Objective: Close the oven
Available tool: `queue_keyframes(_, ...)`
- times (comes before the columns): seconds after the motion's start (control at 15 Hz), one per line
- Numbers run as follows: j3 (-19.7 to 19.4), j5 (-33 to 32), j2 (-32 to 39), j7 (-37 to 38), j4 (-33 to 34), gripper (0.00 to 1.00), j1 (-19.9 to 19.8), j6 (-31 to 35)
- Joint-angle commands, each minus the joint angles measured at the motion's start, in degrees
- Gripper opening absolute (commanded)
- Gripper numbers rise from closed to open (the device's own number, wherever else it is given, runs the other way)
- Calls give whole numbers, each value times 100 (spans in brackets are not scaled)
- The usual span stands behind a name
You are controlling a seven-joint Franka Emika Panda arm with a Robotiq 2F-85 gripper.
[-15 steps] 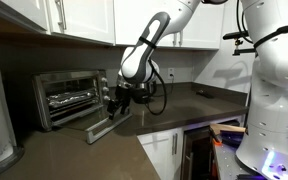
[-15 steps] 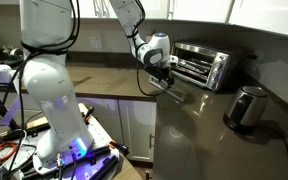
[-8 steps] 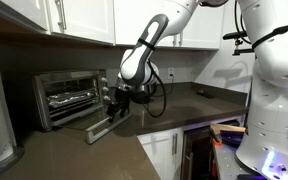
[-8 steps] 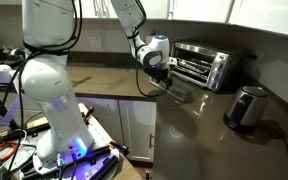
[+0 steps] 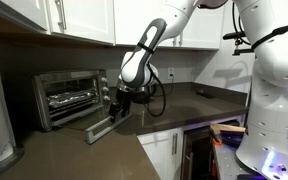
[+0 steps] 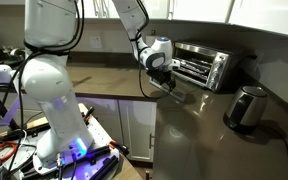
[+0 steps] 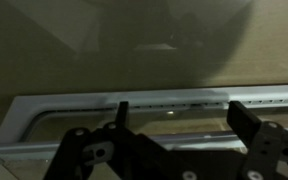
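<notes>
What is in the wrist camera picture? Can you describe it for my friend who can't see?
The robot's gripper, its two dark fingers spread wide, is close to the open oven door, a silver frame around glass. Beyond the door lies a dull, slightly shiny countertop.

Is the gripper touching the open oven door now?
Cannot tell. In the wrist view the gripper sits at the oven door edge, but neither contact nor gap shows plainly.
</notes>
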Motion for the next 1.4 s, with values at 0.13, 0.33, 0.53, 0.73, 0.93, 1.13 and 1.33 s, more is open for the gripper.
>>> queue_keyframes(0.13, -426, -377, -36, 276, 16, 100, 391, 165)
queue_keyframes(0.33, -551, -502, -53, 383, 37, 100, 522, 145)
queue_keyframes(0.53, -760, -696, -144, 554, 3, 100, 713, 138)
queue_keyframes(0.73, -1007, -951, -271, 769, -50, 100, 935, 104)
queue_keyframes(0.93, -1194, -1176, -412, 966, -96, 100, 1114, 18)
queue_keyframes(1.13, -1152, -1195, -539, 946, -128, 100, 1089, -49)
queue_keyframes(1.33, -1121, -1175, -611, 917, -119, 100, 1054, -73)
